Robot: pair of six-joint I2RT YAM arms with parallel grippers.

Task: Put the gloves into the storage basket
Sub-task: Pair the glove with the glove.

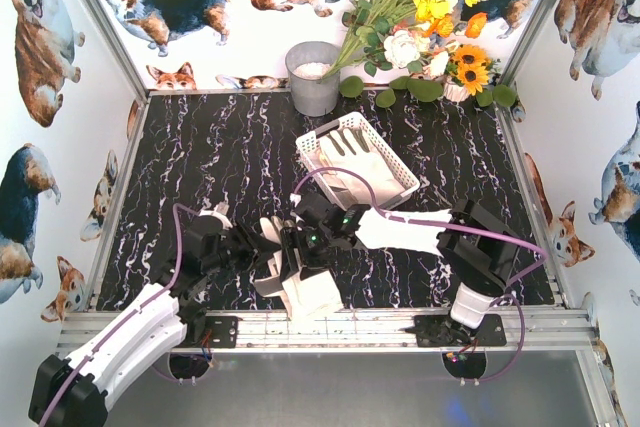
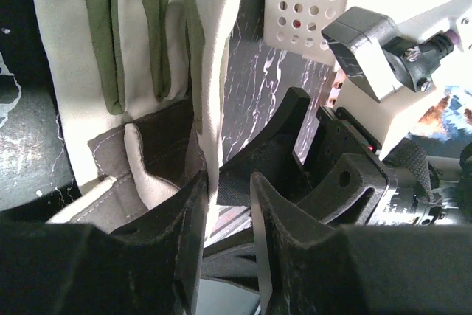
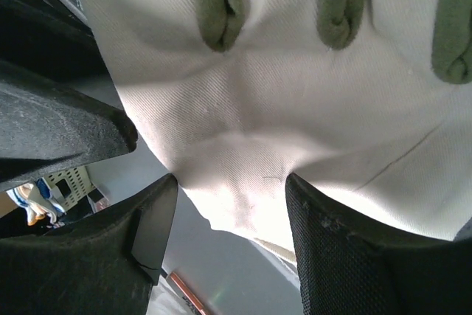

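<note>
While the right gripper (image 3: 230,189) is still open around the cream fabric glove (image 3: 295,94), cannot tell whether the left gripper (image 2: 228,182) holds it; opposing pulls could drop it 6 o'clock of the white perforated plastic basket (image 1: 388,152).

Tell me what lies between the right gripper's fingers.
A cream glove lies in the gap of the right gripper, not yet gripped by the fingers; the right wrist view shows it.

Storage basket (image 1: 388,152): white plastic, rectangular, perforated walls, upright, sitting diag. Inside it are cream gloves (image 1: 352,162) w/ dark strips betw. fingers, lying flat approx. along its length; count unclear. Loose glove (image 2: 66,71) is outside the basket, well apart on its near side: cream fabric, olive-green strips betw. fingers, grey palm patch, fingers pointing roughly toward basket.
</note>
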